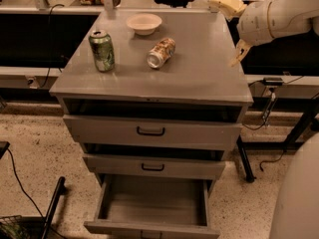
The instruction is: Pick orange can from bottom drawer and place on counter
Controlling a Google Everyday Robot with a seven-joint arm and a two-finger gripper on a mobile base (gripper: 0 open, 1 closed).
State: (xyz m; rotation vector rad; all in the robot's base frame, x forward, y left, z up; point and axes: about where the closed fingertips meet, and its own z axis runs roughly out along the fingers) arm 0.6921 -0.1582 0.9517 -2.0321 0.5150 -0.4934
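The orange can (161, 53) lies on its side on the counter (204, 73), a little left of the middle, with a silver end facing front-left. My gripper (233, 29) hangs over the counter's right rear edge, well to the right of the can. It is open and holds nothing. One cream finger (223, 4) points left at the back, and the other (241, 51) points down near the right edge. The bottom drawer (154, 203) is pulled out and its grey interior is empty.
A green can (101, 50) stands upright at the counter's front left. A white bowl (144, 23) sits at the back middle. The two upper drawers (151, 131) are slightly ajar. Cables and a black stand lie on the floor at both sides.
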